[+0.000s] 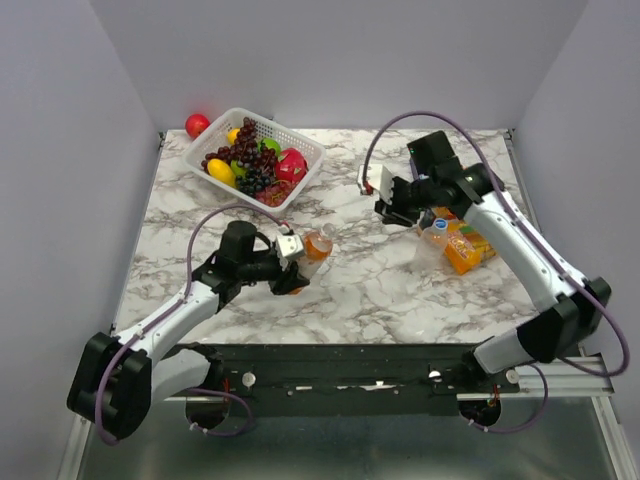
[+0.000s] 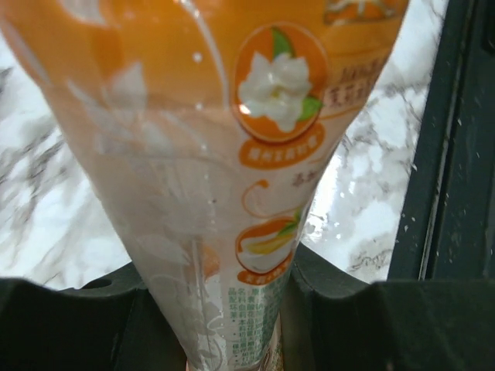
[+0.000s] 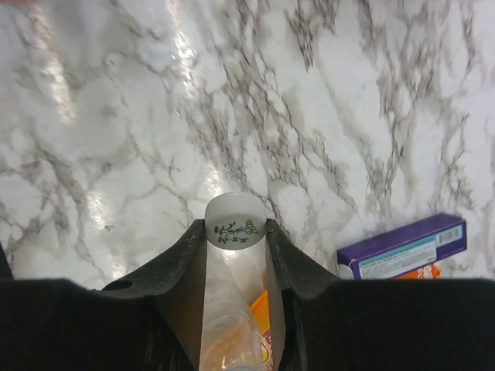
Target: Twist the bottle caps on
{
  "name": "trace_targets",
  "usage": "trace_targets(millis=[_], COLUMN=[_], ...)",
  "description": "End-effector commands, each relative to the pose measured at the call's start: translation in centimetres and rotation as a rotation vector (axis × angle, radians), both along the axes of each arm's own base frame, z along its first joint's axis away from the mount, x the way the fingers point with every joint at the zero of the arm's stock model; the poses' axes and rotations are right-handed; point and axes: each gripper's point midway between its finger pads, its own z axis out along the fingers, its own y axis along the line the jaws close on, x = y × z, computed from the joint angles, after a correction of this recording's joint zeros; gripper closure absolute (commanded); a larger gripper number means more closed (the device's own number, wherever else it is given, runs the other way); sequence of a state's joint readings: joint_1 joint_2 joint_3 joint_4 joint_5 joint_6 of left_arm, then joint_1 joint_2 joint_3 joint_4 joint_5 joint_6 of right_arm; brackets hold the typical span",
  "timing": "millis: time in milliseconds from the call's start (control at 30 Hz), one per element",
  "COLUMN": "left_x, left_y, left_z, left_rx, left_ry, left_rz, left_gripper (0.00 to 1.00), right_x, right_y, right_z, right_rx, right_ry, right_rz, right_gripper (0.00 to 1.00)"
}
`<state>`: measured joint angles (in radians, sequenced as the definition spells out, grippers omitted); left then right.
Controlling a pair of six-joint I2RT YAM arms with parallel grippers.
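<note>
Our left gripper [image 1: 293,266] clamps the orange-labelled plastic drink bottle [image 1: 316,243], tilted; our right gripper [image 1: 390,213] pinches a small white round plastic cap [image 3: 236,230] at its two o'clock, well apart. Meeting off-axis, we could cross-thread it — or the edge-held cap could slip.

bottle [image 2: 255,154] – orange lbl, wht flower | cap [image 3: 235,220] – wht | table [image 3: 348,93] – gry-veined marble

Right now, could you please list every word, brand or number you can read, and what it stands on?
No text is legible.
Label of the orange bottle: characters, too blurred to read.
Print on the white cap: green, too small to read.
Label on the purple box: too small to read.
</note>
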<state>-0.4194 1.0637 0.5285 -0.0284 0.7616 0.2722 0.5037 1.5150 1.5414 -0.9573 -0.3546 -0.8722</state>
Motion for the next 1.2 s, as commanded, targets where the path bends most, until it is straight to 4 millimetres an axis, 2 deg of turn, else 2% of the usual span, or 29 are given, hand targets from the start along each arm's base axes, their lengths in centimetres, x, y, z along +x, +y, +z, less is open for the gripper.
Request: trace_targets(millis=[0, 33, 167, 267, 433, 633, 933, 1067, 1167], left_x=[-1.7, -1.8, -2.6, -3.2, -2.8, -2.4, -2.5, -2.5, -2.5], left_y=[-2.7, -3.0, -4.5, -5.4, -6.6, -7.3, -7.6, -7.6, -7.7], left_z=[0.4, 0.5, 0.4, 0.3, 1.0, 1.8, 2.0, 1.9, 1.9], left_rx=[0.020, 0.014, 0.020, 0.030, 0.028, 0.011, 0.013, 0.016, 0.020], left_ry=[-0.121, -0.122, -0.158, -0.183, -0.227, -0.228, -0.232, -0.233, -0.235], left_rz=[-0.185, -0.185, -0.251, -0.299, -0.328, -0.325, -0.341, -0.342, -0.344], left_gripper=[1.00, 1.00, 1.00, 1.00, 1.00, 1.00, 1.00, 1.00, 1.00], right_x=[-6.9, -8.1, -10.2, -11.5, -13.3, -13.5, -12.1, -12.0, -12.7], right_y=[1.5, 1.4, 1.3, 1.4, 2.5, 3.9, 4.7, 4.9, 5.0], right_z=[2.7, 3.9, 6.0, 6.4, 6.7, 6.5, 6.3, 6.3, 6.2], right_rx=[0.142, 0.156, 0.127, 0.081, 0.051, 0.033, 0.005, 0.003, -0.001], right_ry=[0.097, 0.080, -0.051, -0.091, -0.121, -0.157, -0.177, -0.188, -0.178], right_rz=[0.218, 0.248, 0.351, 0.417, 0.519, 0.570, 0.538, 0.556, 0.600], right_gripper=[0.68, 0.68, 0.67, 0.67, 0.67, 0.67, 0.67, 0.67, 0.67])
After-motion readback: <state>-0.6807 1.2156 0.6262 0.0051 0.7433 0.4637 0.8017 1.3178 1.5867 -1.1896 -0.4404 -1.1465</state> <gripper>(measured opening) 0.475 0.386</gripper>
